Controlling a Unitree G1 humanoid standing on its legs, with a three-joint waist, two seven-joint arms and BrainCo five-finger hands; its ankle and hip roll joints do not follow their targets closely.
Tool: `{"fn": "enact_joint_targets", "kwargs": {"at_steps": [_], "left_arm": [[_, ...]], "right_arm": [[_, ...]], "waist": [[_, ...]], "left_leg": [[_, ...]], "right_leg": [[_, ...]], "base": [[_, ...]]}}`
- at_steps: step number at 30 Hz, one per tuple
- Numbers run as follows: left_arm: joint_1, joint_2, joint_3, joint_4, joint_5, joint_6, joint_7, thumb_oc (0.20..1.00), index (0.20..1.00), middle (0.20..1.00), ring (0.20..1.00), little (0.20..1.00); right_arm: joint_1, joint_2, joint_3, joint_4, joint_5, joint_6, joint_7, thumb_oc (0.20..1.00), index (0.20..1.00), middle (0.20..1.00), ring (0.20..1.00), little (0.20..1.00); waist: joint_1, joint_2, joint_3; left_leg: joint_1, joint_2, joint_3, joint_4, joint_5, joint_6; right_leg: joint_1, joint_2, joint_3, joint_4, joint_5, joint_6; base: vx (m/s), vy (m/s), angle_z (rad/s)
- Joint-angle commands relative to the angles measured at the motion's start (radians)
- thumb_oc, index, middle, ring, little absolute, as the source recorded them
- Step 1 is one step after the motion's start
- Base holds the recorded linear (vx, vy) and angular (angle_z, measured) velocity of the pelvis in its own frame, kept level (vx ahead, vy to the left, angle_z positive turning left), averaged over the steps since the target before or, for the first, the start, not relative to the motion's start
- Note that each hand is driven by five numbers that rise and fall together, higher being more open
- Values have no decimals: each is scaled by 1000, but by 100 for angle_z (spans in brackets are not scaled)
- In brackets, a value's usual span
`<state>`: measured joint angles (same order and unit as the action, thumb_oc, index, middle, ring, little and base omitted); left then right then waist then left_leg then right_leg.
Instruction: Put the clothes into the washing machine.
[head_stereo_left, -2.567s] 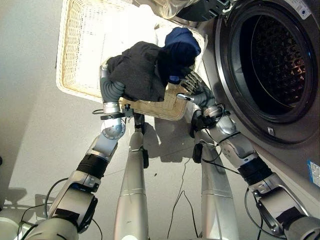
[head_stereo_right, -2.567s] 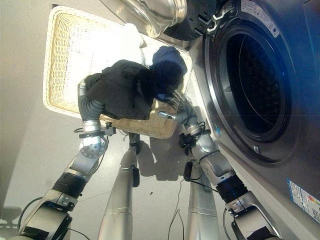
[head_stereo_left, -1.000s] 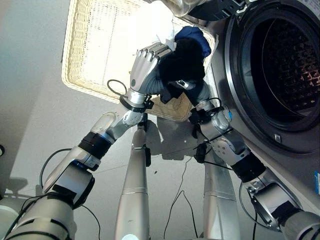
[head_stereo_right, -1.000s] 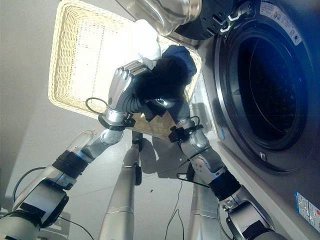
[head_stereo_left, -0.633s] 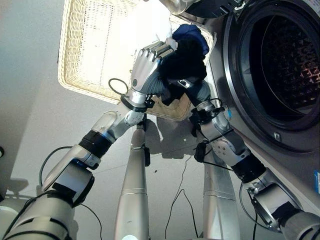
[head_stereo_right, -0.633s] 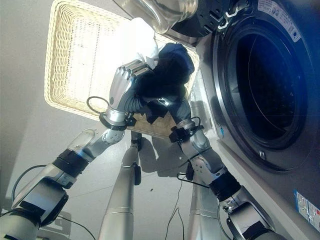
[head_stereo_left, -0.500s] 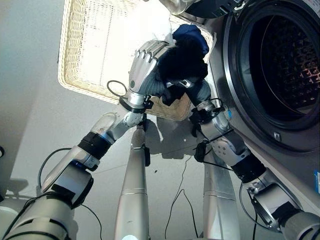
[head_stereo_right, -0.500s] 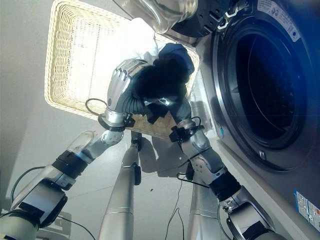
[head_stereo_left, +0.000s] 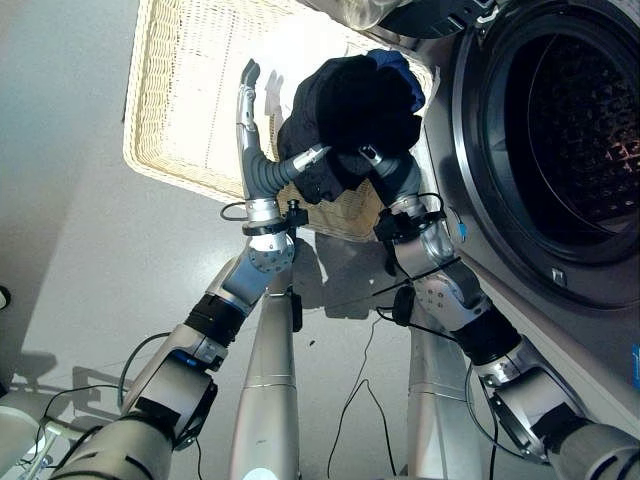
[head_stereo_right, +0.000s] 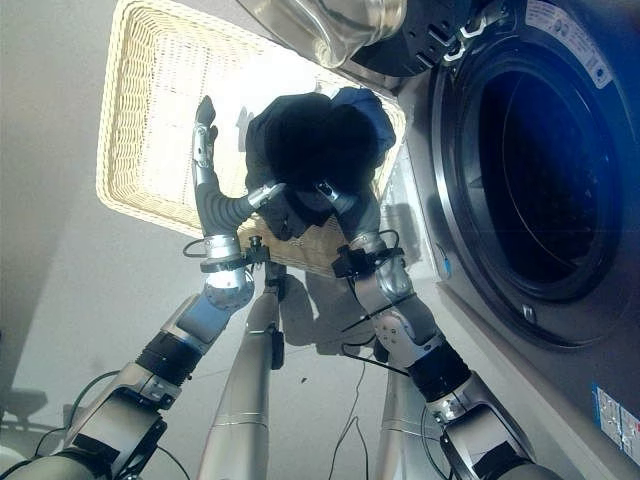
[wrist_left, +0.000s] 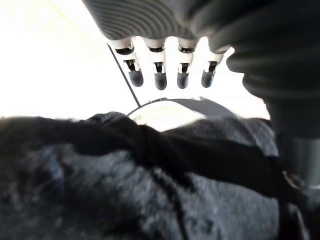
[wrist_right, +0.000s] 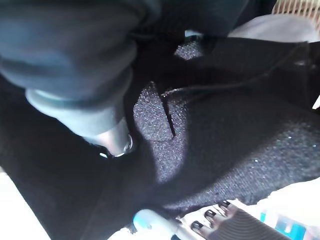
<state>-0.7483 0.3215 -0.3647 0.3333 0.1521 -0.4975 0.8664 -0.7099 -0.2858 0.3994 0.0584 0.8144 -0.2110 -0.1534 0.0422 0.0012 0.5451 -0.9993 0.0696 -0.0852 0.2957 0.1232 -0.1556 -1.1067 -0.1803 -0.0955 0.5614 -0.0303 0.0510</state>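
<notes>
The left hand (head_stereo_left: 250, 105) stands over the basket (head_stereo_left: 170, 120) with straight, spread fingers (wrist_left: 160, 80) pointing away from the robot, its thumb against the clothes (head_stereo_left: 350, 110). That dark bundle is bunched, with no clear long axis, and hangs above the basket's near right corner, just beside the washer (head_stereo_left: 560, 130). The right hand (head_stereo_right: 340, 205) is at its underside; its fingers are hidden, so their state cannot be told.
</notes>
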Motion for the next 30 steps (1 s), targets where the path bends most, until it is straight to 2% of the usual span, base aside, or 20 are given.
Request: {"fn": "enact_joint_targets", "kwargs": {"at_steps": [1, 7, 11, 16, 21, 30], "left_arm": [[-5, -12, 73, -43, -54, -49, 41, 1000, 1000, 1000, 1000, 1000], [4, -8, 100, -22, -44, -32, 82, 1000, 1000, 1000, 1000, 1000], [6, 1, 121, 11, -73, -31, 122, 1000, 1000, 1000, 1000, 1000], [7, 6, 144, 47, -117, -27, 121, 1000, 1000, 1000, 1000, 1000], [11, 20, 154, 81, -134, -31, 113, 1000, 1000, 1000, 1000, 1000], [-8, 60, 152, 181, -153, -22, 103, 1000, 1000, 1000, 1000, 1000]], "right_arm": [[-3, 45, -39, -171, -26, -50, -2, 200, 200, 200, 200, 200], [4, 27, -82, -160, -56, -96, -35, 200, 200, 200, 200, 200], [8, -1, -131, -151, -137, -145, -83, 200, 200, 200, 200, 200], [15, -27, -188, -152, -217, -197, -153, 200, 200, 200, 200, 200], [31, -52, -240, -145, -205, -236, -173, 200, 200, 200, 200, 200], [36, -109, -308, -68, -153, -258, -221, 200, 200, 200, 200, 200]], "waist": [[-3, -2, -25], [-5, -5, -25], [-11, -10, -25], [-22, -15, -25], [-32, -18, -25], [-42, -23, -25]], "left_leg": [[-14, -80, 13, 56, -31, 77], [-12, -78, 15, 58, -32, 77], [-13, -72, 20, 62, -36, 77], [-14, -66, 25, 65, -40, 76], [-12, -60, 30, 64, -42, 74], [-6, -52, 36, 57, -45, 70]], "right_leg": [[40, 16, -65, -107, 126, 86], [44, 18, -65, -104, 123, 85], [42, 19, -62, -97, 120, 86], [40, 23, -56, -93, 119, 88], [41, 26, -52, -97, 120, 89], [47, 29, -50, -107, 122, 92]], "base": [[0, 0, 0], [0, 0, 0], [0, 0, 0], [0, 0, 0], [0, 0, 0], [-5, 5, -2]]}}
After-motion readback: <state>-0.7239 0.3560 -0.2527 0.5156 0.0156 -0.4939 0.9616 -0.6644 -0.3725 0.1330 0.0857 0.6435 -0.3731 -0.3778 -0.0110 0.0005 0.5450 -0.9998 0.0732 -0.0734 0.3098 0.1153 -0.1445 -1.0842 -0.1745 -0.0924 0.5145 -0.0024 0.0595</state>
